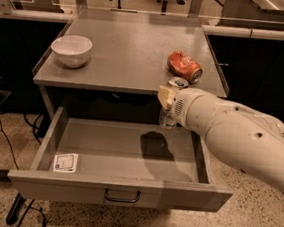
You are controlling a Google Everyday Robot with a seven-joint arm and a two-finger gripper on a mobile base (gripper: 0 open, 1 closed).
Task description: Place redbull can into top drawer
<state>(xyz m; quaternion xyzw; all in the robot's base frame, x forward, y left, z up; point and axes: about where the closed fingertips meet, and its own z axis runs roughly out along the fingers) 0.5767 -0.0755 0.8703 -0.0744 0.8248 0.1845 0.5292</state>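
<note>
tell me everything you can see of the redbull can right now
The redbull can is slim, metal and upright. Its silver top and pale lower body show, while the middle is hidden by the gripper, which is shut around it. It hangs over the back right of the open top drawer, touching nothing else, and casts a shadow on the drawer floor.
</note>
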